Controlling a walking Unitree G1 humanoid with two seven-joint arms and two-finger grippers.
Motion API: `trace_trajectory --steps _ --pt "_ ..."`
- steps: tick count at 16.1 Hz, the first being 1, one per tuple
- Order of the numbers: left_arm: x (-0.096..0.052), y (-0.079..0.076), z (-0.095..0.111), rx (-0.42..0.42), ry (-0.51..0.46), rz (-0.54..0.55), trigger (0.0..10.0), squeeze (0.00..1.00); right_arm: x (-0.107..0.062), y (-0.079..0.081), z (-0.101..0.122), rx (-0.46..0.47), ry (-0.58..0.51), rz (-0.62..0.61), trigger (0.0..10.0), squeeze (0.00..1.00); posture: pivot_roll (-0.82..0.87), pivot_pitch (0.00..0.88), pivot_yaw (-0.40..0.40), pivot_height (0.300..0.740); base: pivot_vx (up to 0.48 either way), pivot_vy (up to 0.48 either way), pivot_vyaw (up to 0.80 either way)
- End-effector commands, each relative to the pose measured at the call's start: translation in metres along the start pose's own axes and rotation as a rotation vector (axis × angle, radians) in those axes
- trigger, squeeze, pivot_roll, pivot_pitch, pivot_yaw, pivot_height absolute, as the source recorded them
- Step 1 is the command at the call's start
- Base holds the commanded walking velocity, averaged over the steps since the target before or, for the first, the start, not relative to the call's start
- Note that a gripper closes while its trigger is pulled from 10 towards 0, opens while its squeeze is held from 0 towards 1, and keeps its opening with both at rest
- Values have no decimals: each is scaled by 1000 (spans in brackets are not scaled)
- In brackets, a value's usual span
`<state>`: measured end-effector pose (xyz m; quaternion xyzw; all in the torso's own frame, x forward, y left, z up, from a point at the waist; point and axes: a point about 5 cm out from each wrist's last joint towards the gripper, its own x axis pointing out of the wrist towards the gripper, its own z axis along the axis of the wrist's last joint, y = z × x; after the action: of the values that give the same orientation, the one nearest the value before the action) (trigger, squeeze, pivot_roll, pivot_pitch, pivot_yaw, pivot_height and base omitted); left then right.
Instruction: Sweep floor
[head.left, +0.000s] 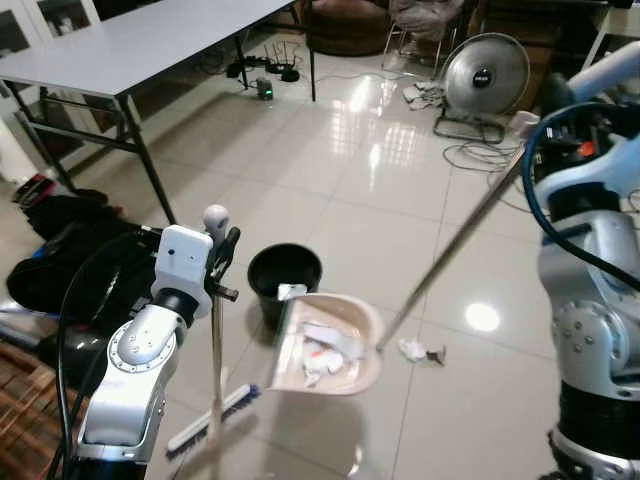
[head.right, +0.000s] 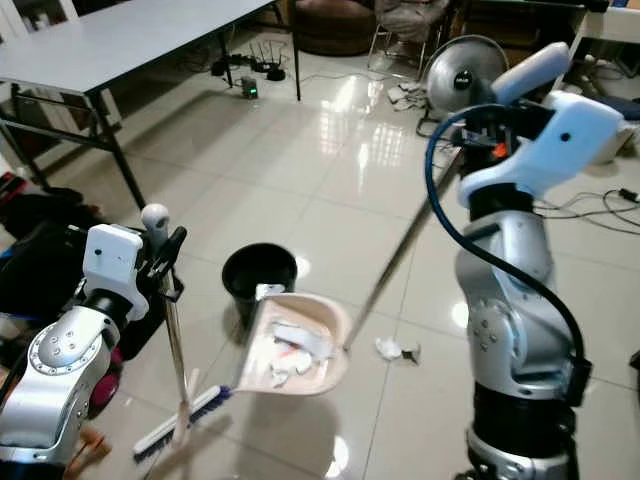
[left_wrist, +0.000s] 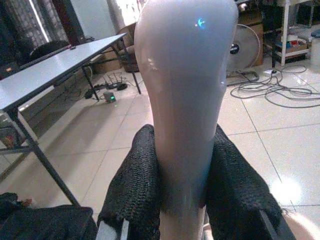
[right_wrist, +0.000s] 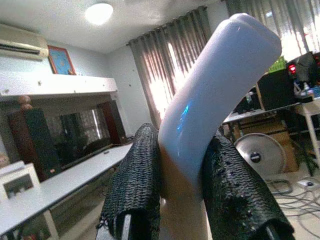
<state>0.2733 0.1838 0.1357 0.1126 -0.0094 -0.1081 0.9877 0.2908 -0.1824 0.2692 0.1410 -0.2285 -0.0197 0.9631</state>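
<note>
The left gripper (left_wrist: 182, 200) was clamped on the broom (head.left: 214, 395) handle, brush head on the floor at 7 o'clock. The right gripper (right_wrist: 182, 200) was closed around the dustpan handle (head.right: 400, 245), running from 2 o'clock down to the dustpan (head.left: 330, 345), which was lifted and tilted, holding paper scraps (head.left: 325, 350), just beside a black bin (head.left: 284, 280). A crumpled scrap (head.left: 413, 349) lay on the tiles at 3 o'clock from the pan.

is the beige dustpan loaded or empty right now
Loaded. White crumpled paper scraps with a bit of orange lie in the beige plastic dustpan, held beside the round black bin.
</note>
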Motion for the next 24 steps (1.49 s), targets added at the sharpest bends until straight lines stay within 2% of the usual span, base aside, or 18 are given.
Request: trace_trajectory --steps 1,9,13,24 --pt "4 -1 9 18 -33 8 10000 0 3 4 13 17 -49 11 10000 0 37 0 36 740 368 0 0" --pt "4 1 4 10 -19 33 10000 0 8 4 17 68 -54 9 10000 0 38 0 30 740 395 0 0" --pt "5 3 3 13 -17 41 10000 0 10 4 19 78 -62 9 10000 0 41 0 27 740 404 0 719" --pt "5 2 0 22 -7 30 10000 0 9 -5 18 111 -71 -28 10000 0 42 0 32 740 402 0 0"
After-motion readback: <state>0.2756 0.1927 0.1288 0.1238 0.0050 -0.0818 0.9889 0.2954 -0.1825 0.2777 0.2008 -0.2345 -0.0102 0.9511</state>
